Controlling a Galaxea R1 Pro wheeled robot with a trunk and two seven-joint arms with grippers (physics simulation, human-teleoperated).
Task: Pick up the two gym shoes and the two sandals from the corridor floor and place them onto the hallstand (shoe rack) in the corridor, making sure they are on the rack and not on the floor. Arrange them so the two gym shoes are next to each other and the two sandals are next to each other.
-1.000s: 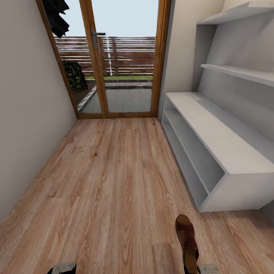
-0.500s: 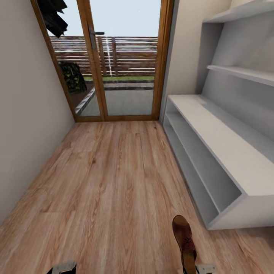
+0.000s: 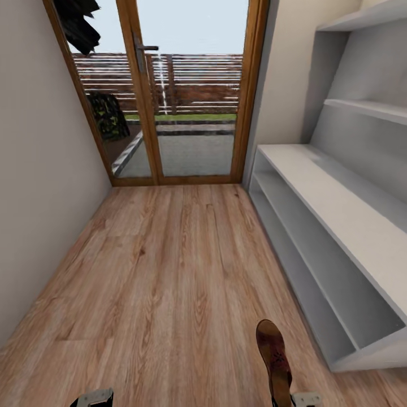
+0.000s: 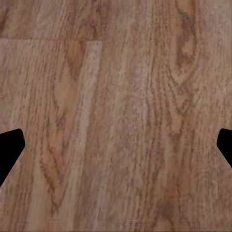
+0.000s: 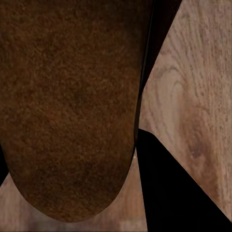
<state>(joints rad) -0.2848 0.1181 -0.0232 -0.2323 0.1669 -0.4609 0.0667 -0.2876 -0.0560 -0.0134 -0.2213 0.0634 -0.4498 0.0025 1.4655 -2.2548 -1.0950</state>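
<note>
Rolled nearer the glass door point(image 3: 186, 90); hallstand point(image 3: 339, 209) now alongside at right. Right gripper point(image 5: 140, 140) clamped on a sandal point(image 3: 275, 356), carried above corridor floor point(image 3: 169, 271). Left gripper point(image 4: 116, 145) spread wide, empty, over planks.

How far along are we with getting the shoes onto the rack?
Nothing looks done: the visible shelves of the hallstand are bare. In hand: the right gripper carries one sandal above the corridor floor. The left gripper is open over bare planks. Left: place this sandal, then fetch its mate and both gym shoes.
</note>
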